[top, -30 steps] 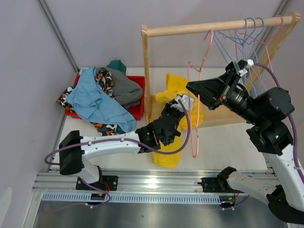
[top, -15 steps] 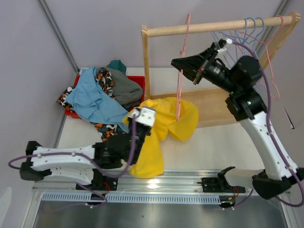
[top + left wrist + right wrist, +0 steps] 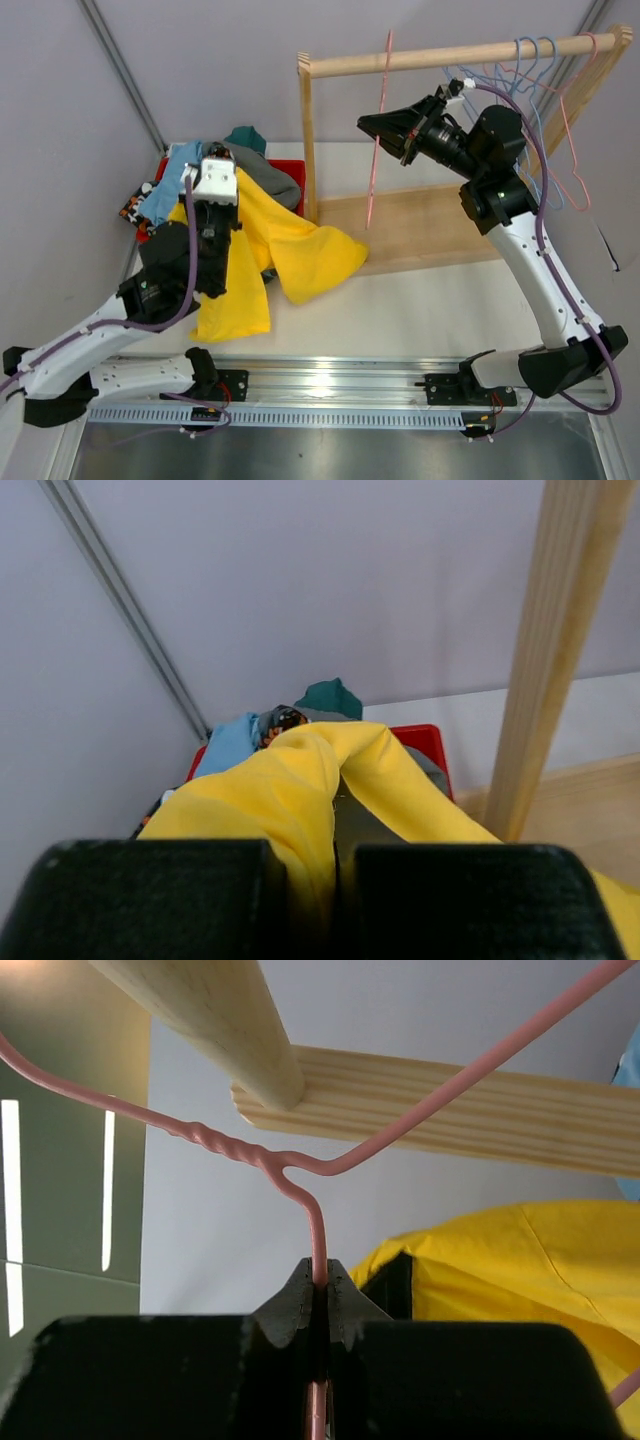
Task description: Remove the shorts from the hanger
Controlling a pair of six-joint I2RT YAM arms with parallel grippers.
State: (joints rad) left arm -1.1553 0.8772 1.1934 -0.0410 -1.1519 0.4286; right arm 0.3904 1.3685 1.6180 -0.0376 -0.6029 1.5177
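- Nearest me, a silver aluminium rail (image 3: 330, 385) runs along the near edge of the plain white worktop (image 3: 440, 310).
- My left gripper (image 3: 340, 880) is clamped tight on a fold of the soft yellow shorts (image 3: 300, 255), raised over the worktop's left side. The fabric drapes off both sides of my fingers, and one part spreads out in the air towards the rack's post.
- Behind that, at the far left corner, a red plastic bin (image 3: 428, 742) holds a heap of light blue shorts (image 3: 228, 748), orange-black-white camouflage shorts (image 3: 133, 210), grey shorts (image 3: 266, 186) and dark teal shorts (image 3: 325, 697).
- A pale wooden clothes rack (image 3: 450, 55) stands at the worktop's far right.
- My right gripper (image 3: 320, 1300) is pinched fully onto one shoulder of a thin pink wire hanger (image 3: 376, 165), up beside the rack's top rail. The hanger dangles clear of the yellow shorts. Whether its hook sits over the rail I cannot tell.
- Blue and pink wire hangers (image 3: 530, 60) crowd the rail's right end.
- Lilac-grey walls (image 3: 200, 60) close the room behind.
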